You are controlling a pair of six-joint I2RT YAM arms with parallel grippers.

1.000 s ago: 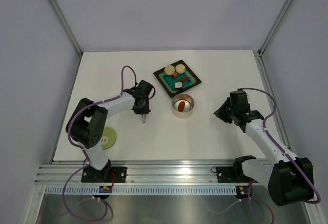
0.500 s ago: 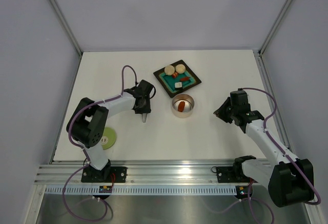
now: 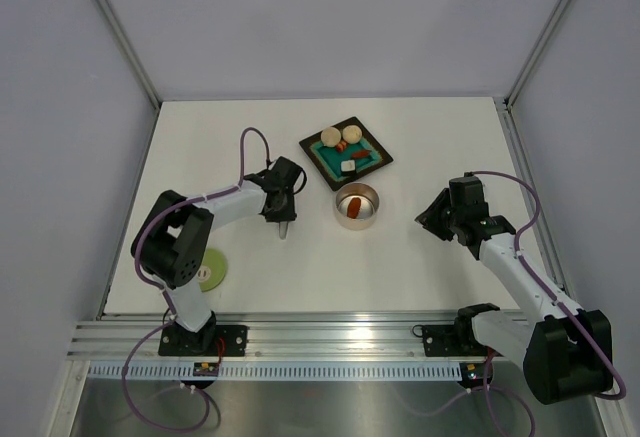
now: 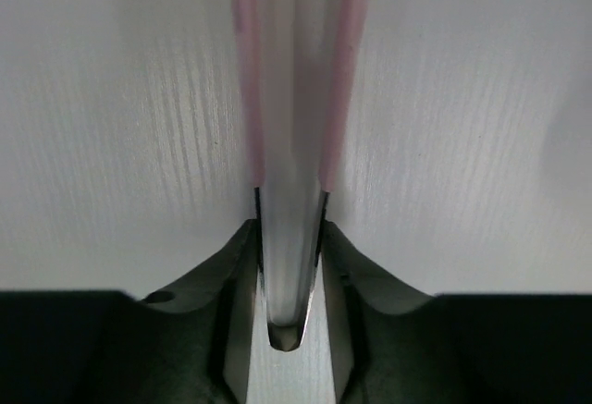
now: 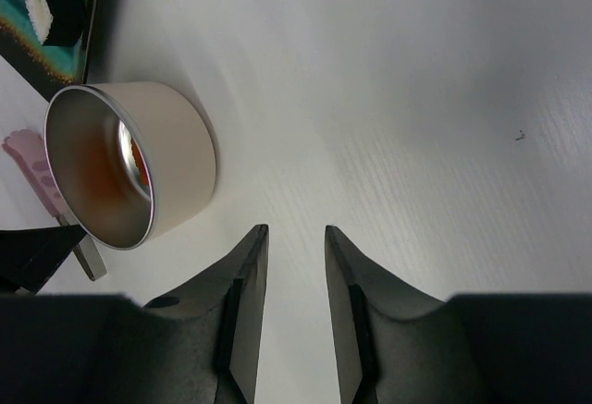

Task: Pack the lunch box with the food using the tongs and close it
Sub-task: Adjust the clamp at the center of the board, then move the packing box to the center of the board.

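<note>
- Left arm [image 3: 225, 202]: elbow folded high by base, forearm angled forward and rightward, wrist bent downward.
- Left pincer [image 4: 289, 230]: aimed downward, fingers [image 4: 236, 279] clamped from both sides on tongs [image 4: 289, 127], which extend straight ahead of pincer.
- Right arm [image 3: 515, 277]: stretched forward and leftward from base, wrist tilted low.
- Right pincer [image 5: 294, 233]: fingers [image 5: 242, 302] parallel, slightly parted, narrow gap, nothing gripped between.

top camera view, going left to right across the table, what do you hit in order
green lid → left end effector gripping the tongs → lunch box → right end effector
</note>
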